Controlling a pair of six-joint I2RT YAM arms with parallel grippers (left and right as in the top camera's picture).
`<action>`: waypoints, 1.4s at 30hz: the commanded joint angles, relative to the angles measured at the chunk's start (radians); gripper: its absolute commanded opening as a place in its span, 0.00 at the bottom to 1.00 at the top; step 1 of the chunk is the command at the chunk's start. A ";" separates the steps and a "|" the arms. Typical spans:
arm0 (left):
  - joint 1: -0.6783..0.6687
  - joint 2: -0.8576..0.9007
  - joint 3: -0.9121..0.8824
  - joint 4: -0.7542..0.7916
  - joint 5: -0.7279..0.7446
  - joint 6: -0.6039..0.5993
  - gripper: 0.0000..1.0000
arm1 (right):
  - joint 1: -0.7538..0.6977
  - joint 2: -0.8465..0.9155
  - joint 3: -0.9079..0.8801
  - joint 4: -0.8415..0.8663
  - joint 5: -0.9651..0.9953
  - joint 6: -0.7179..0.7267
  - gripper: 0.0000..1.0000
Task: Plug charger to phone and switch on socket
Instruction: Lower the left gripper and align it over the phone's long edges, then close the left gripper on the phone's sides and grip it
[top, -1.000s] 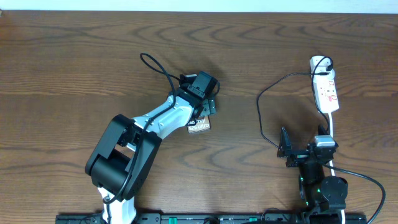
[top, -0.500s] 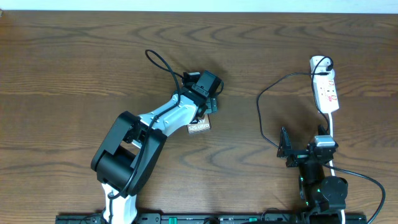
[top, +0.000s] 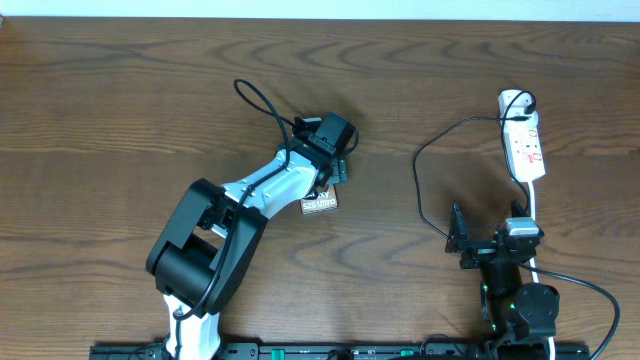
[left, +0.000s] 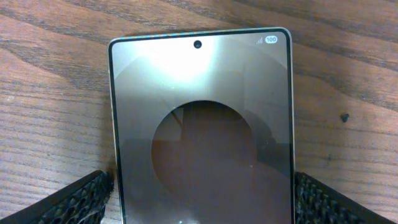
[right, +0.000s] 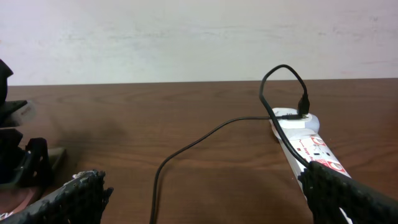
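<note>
Now my L pincer (left: 202, 186) straddles phone (left: 202, 112), pads (left: 81, 199) at both edges; gripped or loose, can't tell. R pincer (right: 202, 177) released, spread wide.

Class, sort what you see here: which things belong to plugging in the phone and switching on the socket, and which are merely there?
Belong to the job: phone, charger, socket with its thick white cord.
Merely there: table, small dark speck on the wood right of the phone, pale wall behind.
</note>
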 joint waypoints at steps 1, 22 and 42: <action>-0.003 0.071 -0.037 -0.031 0.140 -0.024 0.87 | 0.006 -0.006 -0.002 -0.002 -0.002 -0.012 0.99; 0.027 -0.194 0.007 -0.205 0.179 -0.024 0.74 | 0.006 -0.006 -0.002 -0.002 -0.002 -0.012 0.99; 0.051 -0.225 -0.029 -0.233 0.186 -0.024 0.74 | 0.006 -0.006 -0.002 -0.002 -0.002 -0.012 0.99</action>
